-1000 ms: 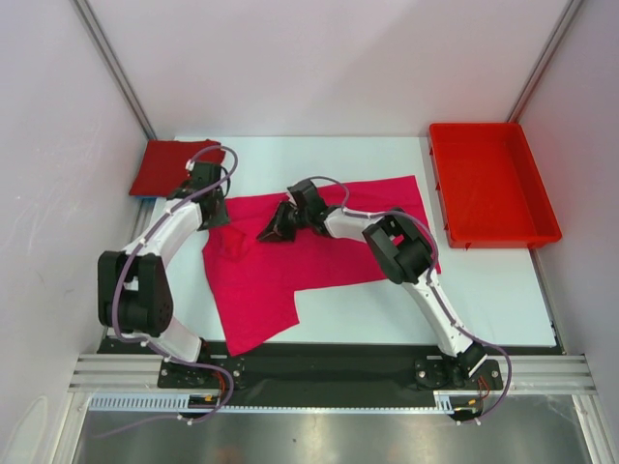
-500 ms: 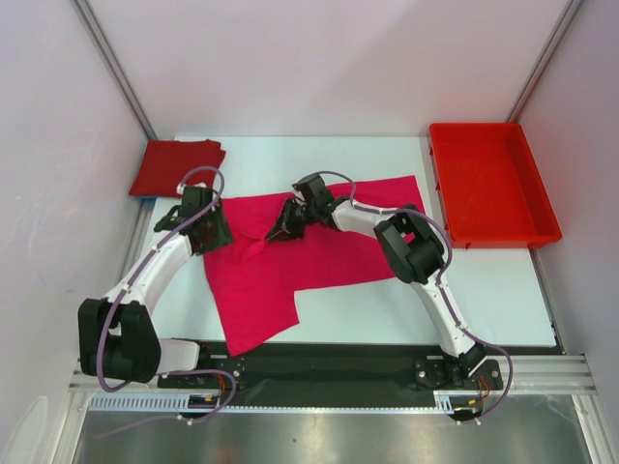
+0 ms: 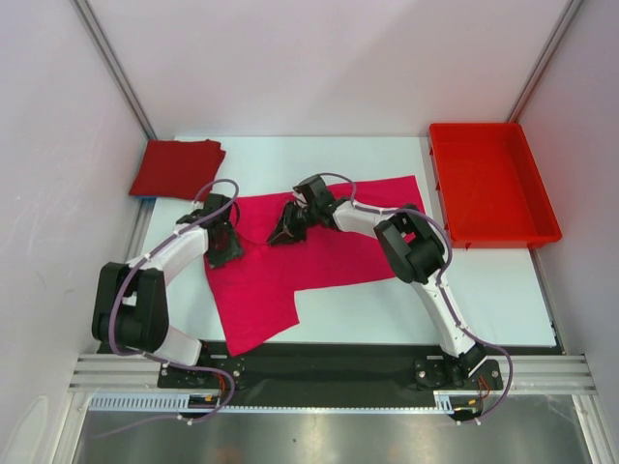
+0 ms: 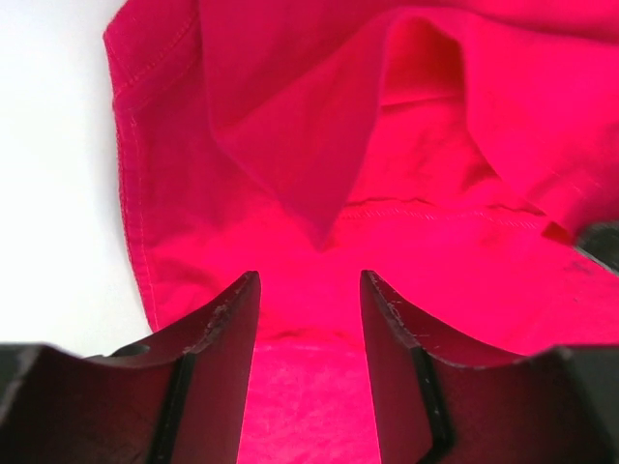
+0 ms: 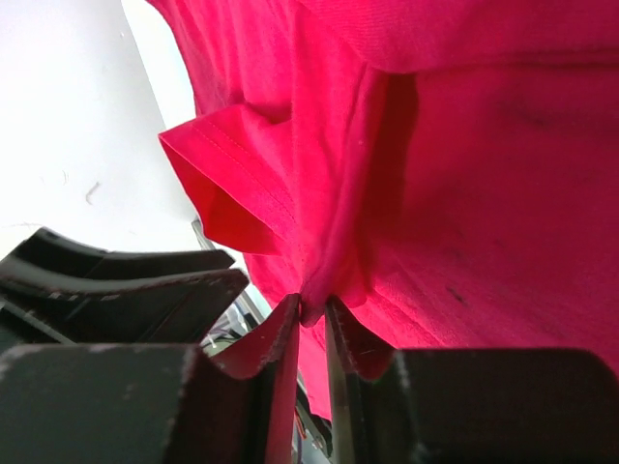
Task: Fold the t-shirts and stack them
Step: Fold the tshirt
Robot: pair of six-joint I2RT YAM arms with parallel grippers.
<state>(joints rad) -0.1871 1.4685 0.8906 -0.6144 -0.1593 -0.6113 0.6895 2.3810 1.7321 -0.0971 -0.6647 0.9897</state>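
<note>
The magenta-pink t-shirt lies spread across the middle of the table, one part hanging toward the near edge. The darker crimson t-shirt lies folded at the far left corner. My right gripper is shut on a pinched fold of the pink shirt near its upper left edge. My left gripper is open, low over the shirt's left edge, pink cloth showing between its fingers, nothing gripped.
A rigid red plastic tray stands at the far right. White tabletop lies bare on the right and along the far side. Grey walls close in on both sides.
My left arm has moved a little toward the near side along the pink shirt's left edge. My right gripper has stayed pinching the fold.
</note>
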